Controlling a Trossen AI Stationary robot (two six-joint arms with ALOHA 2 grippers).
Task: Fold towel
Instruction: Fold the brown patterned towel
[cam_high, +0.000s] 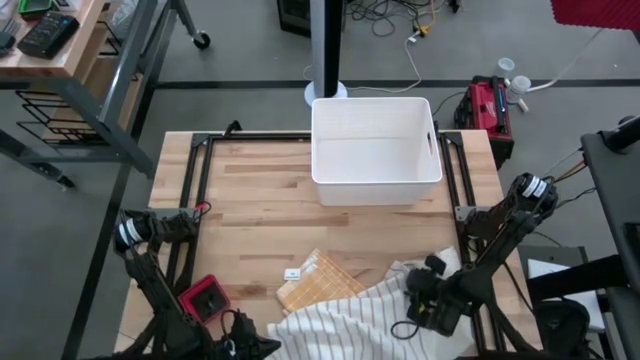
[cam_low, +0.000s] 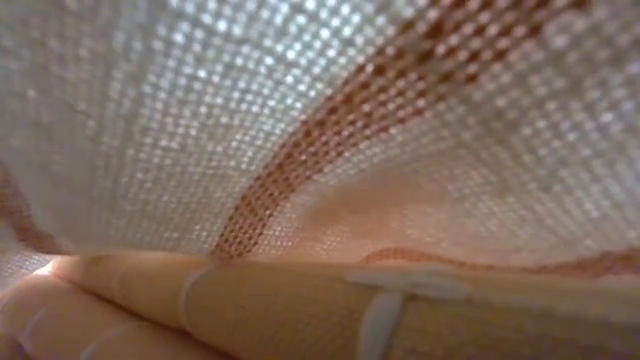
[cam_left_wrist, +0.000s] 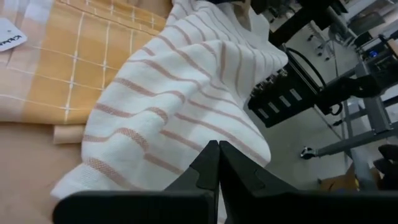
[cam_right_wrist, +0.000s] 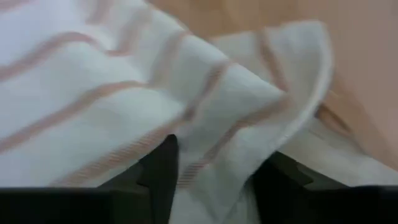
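At the high view's lower left, the left gripper (cam_left_wrist: 218, 163), fingers pressed together, hovers above the striped towel's (cam_high: 345, 320) edge; the towel drapes over a folded yellow cloth (cam_high: 318, 280) at bottom centre. Lower right, the right gripper (cam_right_wrist: 214, 163) straddles a fold, apparently to grip it.

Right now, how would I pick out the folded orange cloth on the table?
Start at the white bin at the table's far side, then come toward the near edge. The orange checked cloth lies folded flat there, partly under the white striped towel; it alone has a grid pattern.
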